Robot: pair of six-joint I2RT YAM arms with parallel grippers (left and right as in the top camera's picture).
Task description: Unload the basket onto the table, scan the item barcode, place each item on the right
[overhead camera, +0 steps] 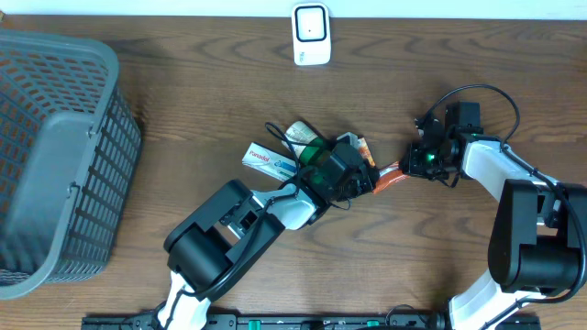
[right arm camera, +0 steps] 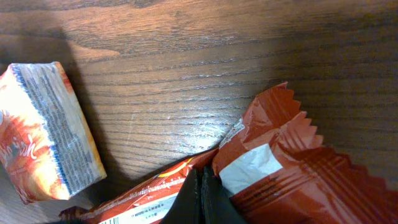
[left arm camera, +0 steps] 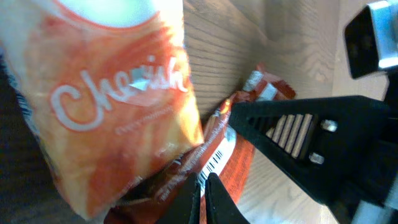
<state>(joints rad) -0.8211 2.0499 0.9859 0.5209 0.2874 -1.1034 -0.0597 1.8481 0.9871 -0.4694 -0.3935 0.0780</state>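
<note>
At table centre: orange-red wrapper [overhead camera: 389, 177], pinched by left gripper [left arm camera: 202, 190] and right gripper [right arm camera: 200, 186], both jaws clamped tight on it.
Barcode [left arm camera: 214, 160] partly shown, digits unreadable; wrapper's own brand cut off; neighbouring pack [left arm camera: 118, 106] reads "Cherish"; box [overhead camera: 269, 162] reads "Panadol".

One basket [overhead camera: 108, 174], one scanner [overhead camera: 311, 34], perhaps four packets [overhead camera: 270, 162]

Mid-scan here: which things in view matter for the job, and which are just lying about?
In the job: red wrapper, gripped by left gripper and right gripper; white scanner.
Lying about: orange packet, white-and-blue box, grey basket.
</note>
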